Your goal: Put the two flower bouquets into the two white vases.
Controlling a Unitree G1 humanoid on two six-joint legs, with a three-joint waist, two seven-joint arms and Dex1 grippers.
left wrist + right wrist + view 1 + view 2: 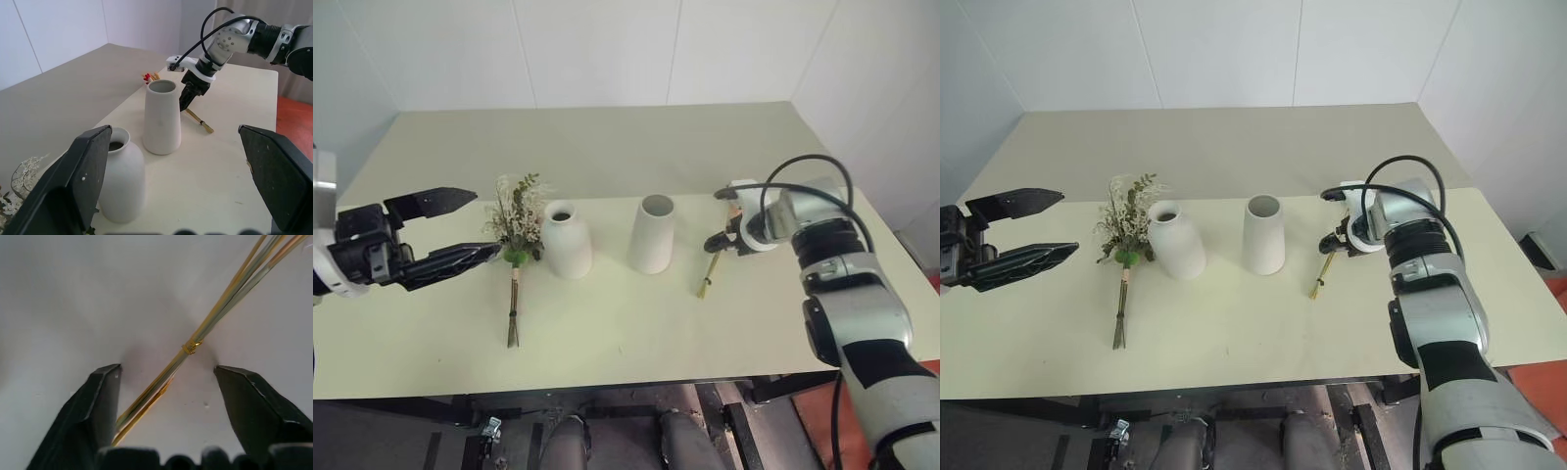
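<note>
Vases are standing mid-frame on the table: the bottle-shaped vase left, the wide-mouthed vase right; the bushy bouquet is lying just left of the bottle; the right gripper is straddling the slim bouquet at centre right, fingers spread, stems untouched; the left gripper is hovering wide apart at far left.

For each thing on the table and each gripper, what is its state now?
Bushy cream-and-green bouquet: lying on table.
Slim golden wheat bouquet: lying, between right gripper's fingers.
White bottle-shaped vase: upright, empty.
White tapered vase: upright, empty.
Left gripper: open.
Right gripper: open.
</note>
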